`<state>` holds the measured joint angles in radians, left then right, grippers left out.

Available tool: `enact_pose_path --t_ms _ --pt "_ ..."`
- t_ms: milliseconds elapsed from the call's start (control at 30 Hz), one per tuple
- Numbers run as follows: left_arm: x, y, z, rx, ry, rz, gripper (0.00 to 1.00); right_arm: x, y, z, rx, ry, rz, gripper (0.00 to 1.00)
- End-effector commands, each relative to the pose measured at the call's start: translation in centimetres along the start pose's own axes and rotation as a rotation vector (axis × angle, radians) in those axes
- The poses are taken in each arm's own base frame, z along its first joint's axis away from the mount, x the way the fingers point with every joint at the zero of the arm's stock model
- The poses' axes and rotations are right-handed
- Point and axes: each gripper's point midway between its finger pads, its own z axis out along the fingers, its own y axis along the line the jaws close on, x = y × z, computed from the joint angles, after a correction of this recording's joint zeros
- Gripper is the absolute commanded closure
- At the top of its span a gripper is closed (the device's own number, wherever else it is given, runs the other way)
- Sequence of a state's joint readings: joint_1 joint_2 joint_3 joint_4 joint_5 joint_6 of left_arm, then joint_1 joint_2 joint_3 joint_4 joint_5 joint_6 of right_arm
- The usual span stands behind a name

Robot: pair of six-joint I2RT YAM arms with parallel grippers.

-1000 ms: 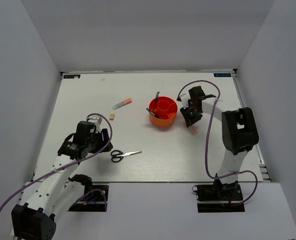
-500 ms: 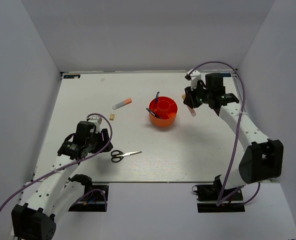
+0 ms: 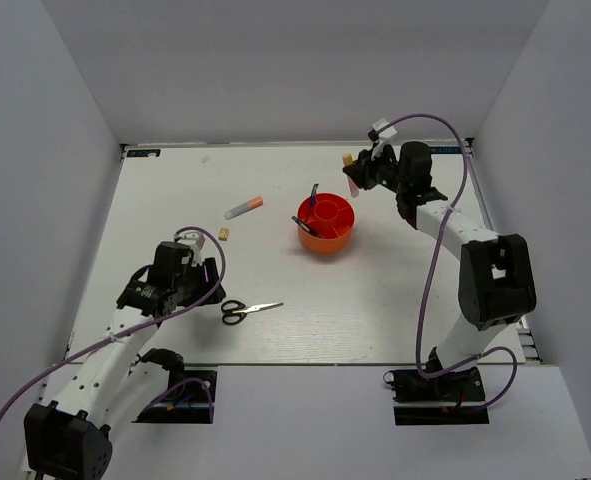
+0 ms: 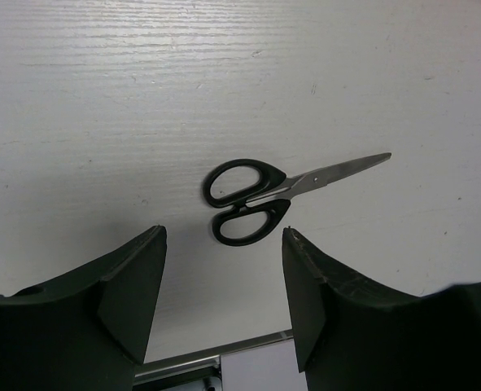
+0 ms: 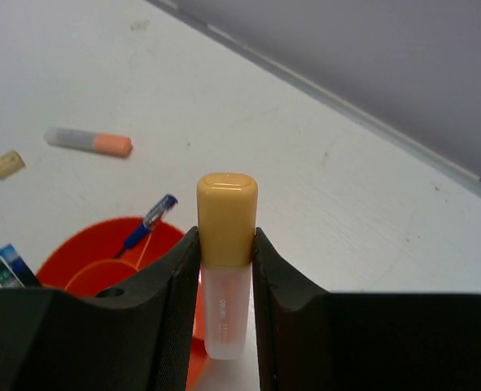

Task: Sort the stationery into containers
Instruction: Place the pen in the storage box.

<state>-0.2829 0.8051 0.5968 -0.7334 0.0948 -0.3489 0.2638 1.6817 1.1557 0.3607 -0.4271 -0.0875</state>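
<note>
Right pincer (image 5: 226,240) clamped on highlighter (image 5: 226,208), cap up, likely bound for organizer cup (image 5: 77,257) | left pincer (image 4: 224,235) wide open, beside scissors (image 4: 260,195).

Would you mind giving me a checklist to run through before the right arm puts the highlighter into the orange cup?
1. Grip: ok. The right tool is shut on the highlighter, cap up.
2. Highlighter over the orange cup: not ok. In the top view it sits beyond the cup's far right rim.
3. Clear path: ok. A blue pen sticks up at the cup's far rim, but on the side away from the tool.
4. Free compartment: cannot tell. The wrist view shows only part of the cup.
5. Left arm out of the way: ok. The left tool is open beside the scissors, well away from the cup.
</note>
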Motion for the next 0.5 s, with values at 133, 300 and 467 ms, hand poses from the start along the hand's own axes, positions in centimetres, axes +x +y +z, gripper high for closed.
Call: enact_pose_path --t_ms 133,300,467 --pt "-0.6 0.0 -0.1 0.0 -0.008 0.005 0.31 -6.0 1.4 0.6 -0.078 -0.301 -0.037 1.0" --pt "-0.6 0.0 -0.1 -0.002 -0.007 0.006 0.31 -6.0 1.9 0.9 -0.109 -0.342 -0.004 1.0" --pt "-0.5 0.0 -0.1 -0.005 -0.005 0.005 0.31 -5.7 2.8 1.3 -0.142 -0.343 0.004 1.0"
